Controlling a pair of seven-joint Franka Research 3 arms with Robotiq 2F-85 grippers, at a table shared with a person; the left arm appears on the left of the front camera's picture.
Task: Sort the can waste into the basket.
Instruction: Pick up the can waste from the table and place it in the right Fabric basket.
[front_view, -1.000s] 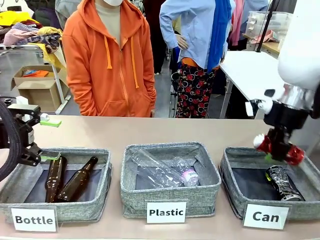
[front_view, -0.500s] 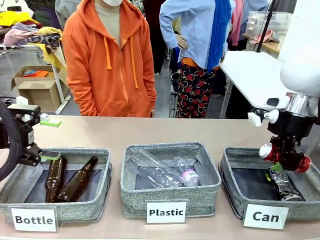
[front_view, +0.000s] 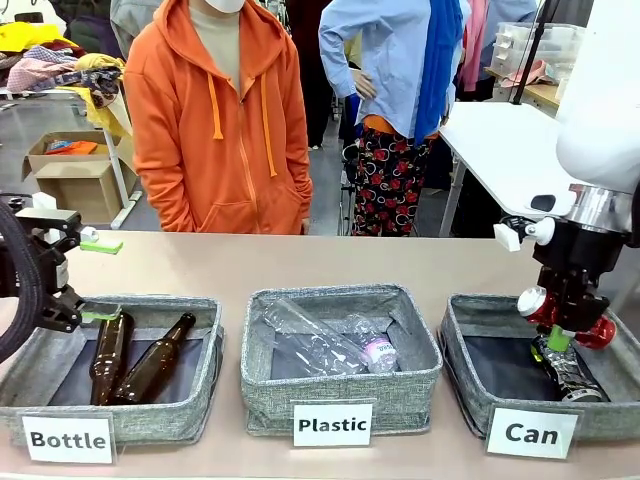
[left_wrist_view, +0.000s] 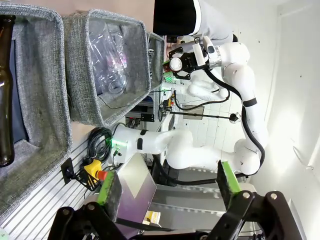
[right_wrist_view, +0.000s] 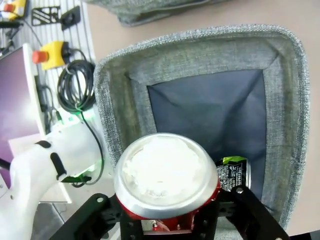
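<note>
My right gripper (front_view: 560, 335) is shut on the crushed red can (front_view: 535, 304), holding it just above the grey "Can" basket (front_view: 455, 345) at the table's right. In the right wrist view the red can (right_wrist_view: 167, 180) sits between my fingers, silver end up, over the basket's dark lining (right_wrist_view: 210, 107). The black-and-silver can (front_view: 568, 370) lies inside the basket, just under the held one; its end (right_wrist_view: 234, 174) shows beside the red can. My left gripper (front_view: 100, 280) hovers open over the left basket, and the left wrist view has nothing between its green pads (left_wrist_view: 107, 192).
The "Plastic" basket (front_view: 340, 400) in the middle holds clear bottles. The "Bottle" basket (front_view: 120, 415) on the left holds two brown glass bottles (front_view: 150, 360). A person in an orange hoodie (front_view: 215, 120) stands at the far side, hands off the table.
My right gripper has carried the red can to the right and down, over the "Can" basket. The left arm has stayed still.
</note>
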